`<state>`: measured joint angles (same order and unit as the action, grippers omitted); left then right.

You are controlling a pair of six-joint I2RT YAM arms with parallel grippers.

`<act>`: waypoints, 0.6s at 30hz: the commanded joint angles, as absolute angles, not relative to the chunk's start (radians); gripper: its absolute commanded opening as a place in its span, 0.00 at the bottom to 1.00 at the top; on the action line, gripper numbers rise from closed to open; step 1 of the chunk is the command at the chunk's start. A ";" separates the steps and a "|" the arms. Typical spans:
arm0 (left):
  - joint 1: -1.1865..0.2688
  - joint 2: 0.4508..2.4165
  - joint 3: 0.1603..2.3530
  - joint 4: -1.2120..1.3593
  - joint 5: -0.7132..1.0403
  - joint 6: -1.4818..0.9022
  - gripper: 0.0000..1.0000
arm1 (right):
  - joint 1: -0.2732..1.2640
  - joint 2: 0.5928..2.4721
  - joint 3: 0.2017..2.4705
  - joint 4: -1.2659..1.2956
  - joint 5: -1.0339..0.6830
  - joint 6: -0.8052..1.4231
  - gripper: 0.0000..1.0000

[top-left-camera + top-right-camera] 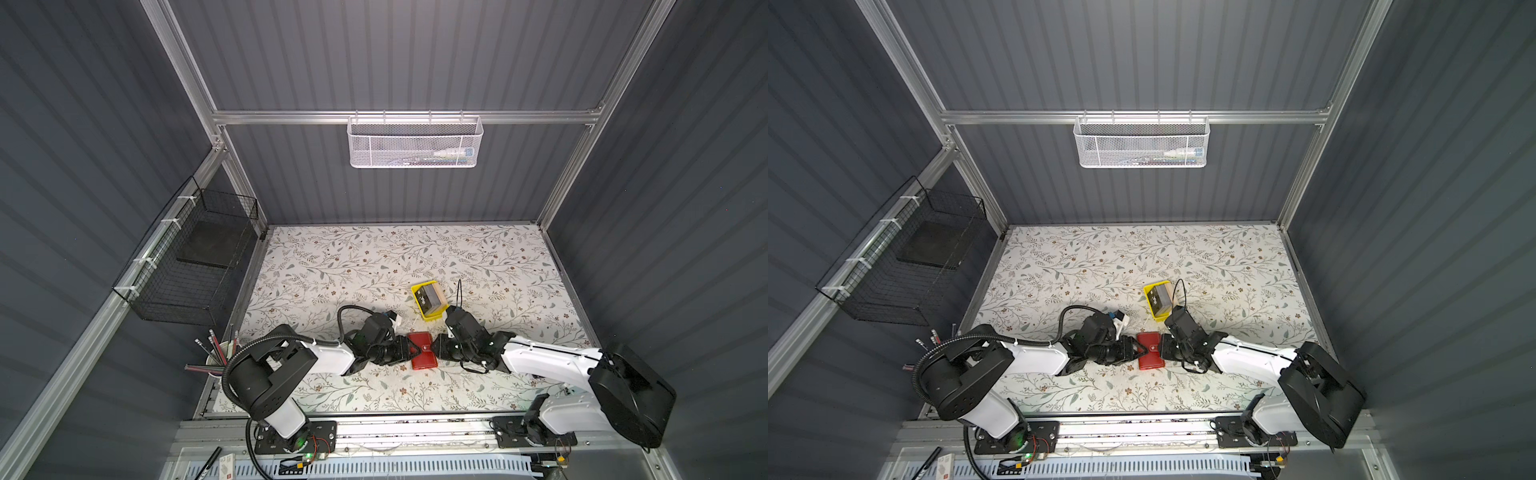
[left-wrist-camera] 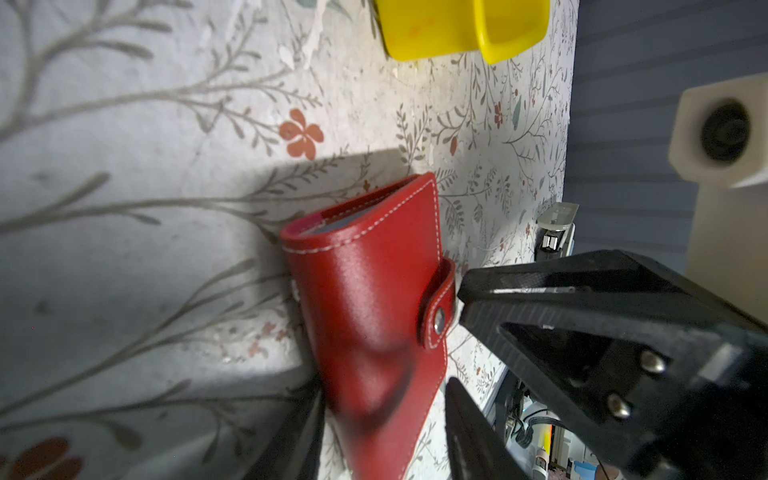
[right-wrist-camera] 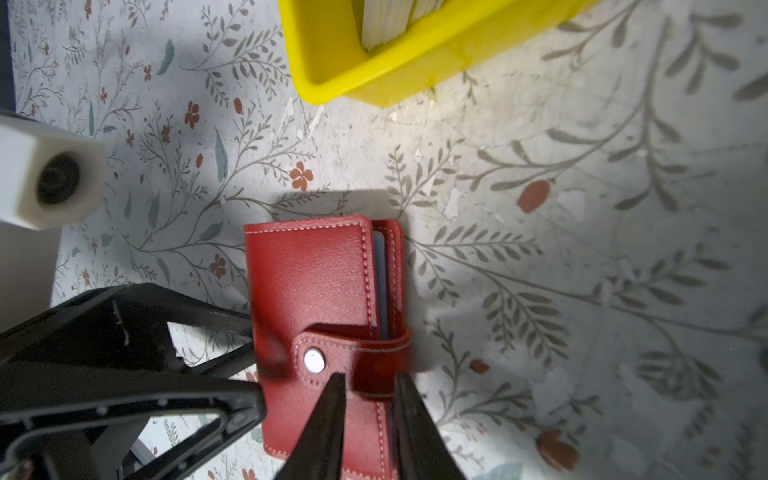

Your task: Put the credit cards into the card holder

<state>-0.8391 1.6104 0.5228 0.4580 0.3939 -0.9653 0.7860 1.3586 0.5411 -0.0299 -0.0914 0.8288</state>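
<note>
The red card holder point(image 1: 424, 357) point(image 1: 1150, 359) lies shut on the floral table, its snap strap point(image 3: 374, 353) fastened. My left gripper point(image 1: 411, 351) point(image 2: 380, 440) reaches in from the left, open, with both fingers at the left edge of the holder point(image 2: 365, 299). My right gripper point(image 1: 436, 347) point(image 3: 370, 386) comes from the right, and its narrow-set fingertips pinch the strap just beside the snap point(image 3: 313, 359). The credit cards point(image 1: 430, 297) point(image 3: 384, 20) stand stacked in a yellow tray point(image 1: 434, 318) behind the holder, a black one facing up.
The yellow tray point(image 2: 457, 29) point(image 3: 374, 79) sits close behind both grippers. A cup of pencils point(image 1: 220, 357) stands at the table's left edge. A black wire basket point(image 1: 195, 270) hangs on the left wall, and a white mesh basket point(image 1: 415, 141) on the back rail.
</note>
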 commanded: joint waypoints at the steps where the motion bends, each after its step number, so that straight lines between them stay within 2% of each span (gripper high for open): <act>1: -0.845 1.607 0.525 0.462 0.411 -0.943 0.47 | 0.783 1.370 0.560 -0.035 -0.094 0.830 0.25; 18: -0.847 1.629 0.508 0.624 0.454 -0.969 0.43 | 0.783 1.376 0.549 -0.055 -0.080 0.830 0.24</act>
<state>-0.8391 1.6108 0.5148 0.5488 0.4213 -0.9627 0.7830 1.3735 0.5411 -0.0338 -0.0826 0.8288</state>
